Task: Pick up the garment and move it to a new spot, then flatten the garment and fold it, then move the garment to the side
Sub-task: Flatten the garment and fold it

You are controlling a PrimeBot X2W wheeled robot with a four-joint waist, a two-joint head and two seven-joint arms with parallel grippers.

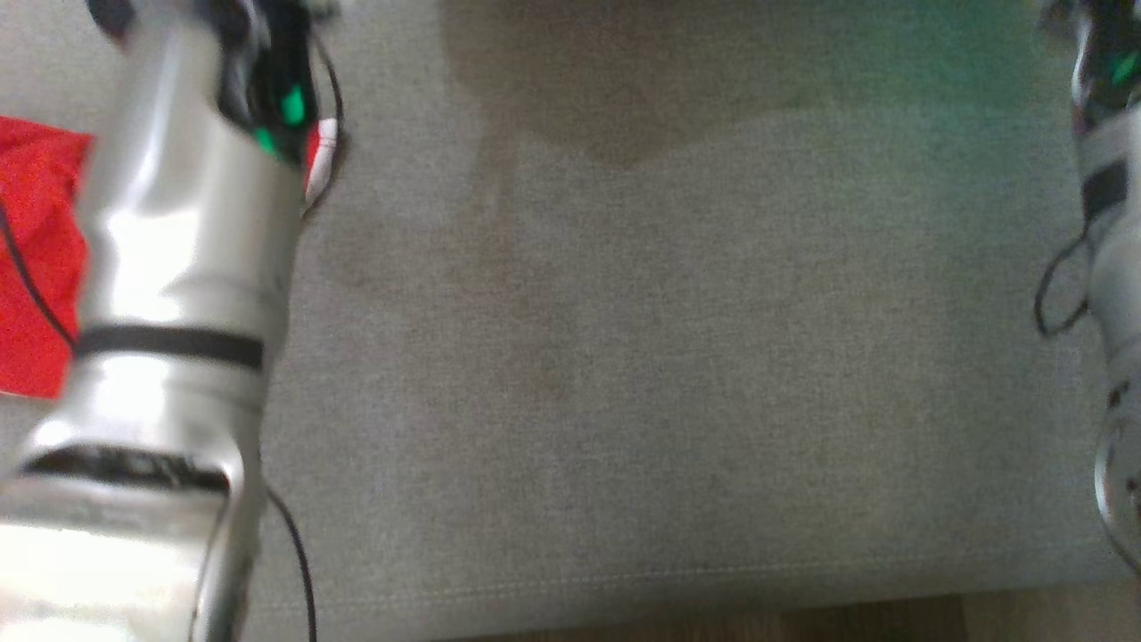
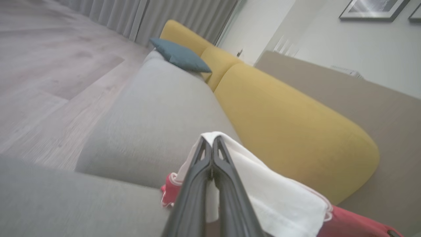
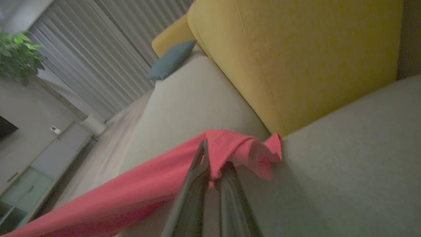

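Observation:
The garment [image 1: 36,250] is red and white cloth held up between my two grippers above the grey sofa seat [image 1: 624,357]. In the left wrist view my left gripper [image 2: 212,141] is shut on a white part of the garment [image 2: 269,191], with red cloth showing below it. In the right wrist view my right gripper [image 3: 214,158] is shut on a bunched red edge of the garment [image 3: 236,148], and the cloth stretches away to the lower left. My right forearm [image 1: 1114,267] runs along the right edge of the head view.
A yellow backrest [image 2: 289,125] runs behind the seat, close to both grippers. A blue cushion [image 2: 181,56] lies at the sofa's far end. The seat's front edge [image 1: 624,580] and wooden floor [image 2: 49,82] lie beyond. Cables hang from both arms.

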